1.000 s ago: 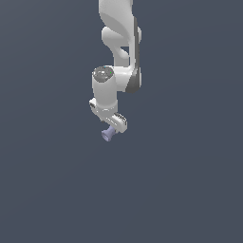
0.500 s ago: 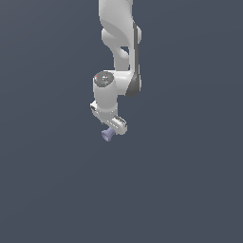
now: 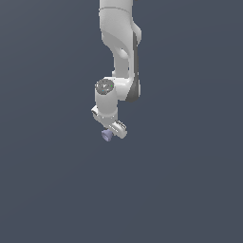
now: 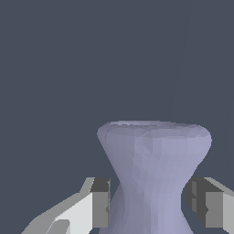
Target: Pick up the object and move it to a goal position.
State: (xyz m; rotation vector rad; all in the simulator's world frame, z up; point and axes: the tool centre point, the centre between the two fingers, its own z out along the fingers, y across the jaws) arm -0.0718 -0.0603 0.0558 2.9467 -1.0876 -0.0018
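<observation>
Hand point(image 3: 113, 133) had fingers either side of lavender piece's waist, frame center; pickup and goal move left.

A plain dark grey-blue backdrop point(image 3: 190, 180) is filling both views; it is perhaps a flat floor, though no edge or texture is showing to confirm.

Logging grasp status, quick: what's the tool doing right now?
Tool: fingers either side of the lavender flared piece's narrow stem; contact cannot be told.
</observation>
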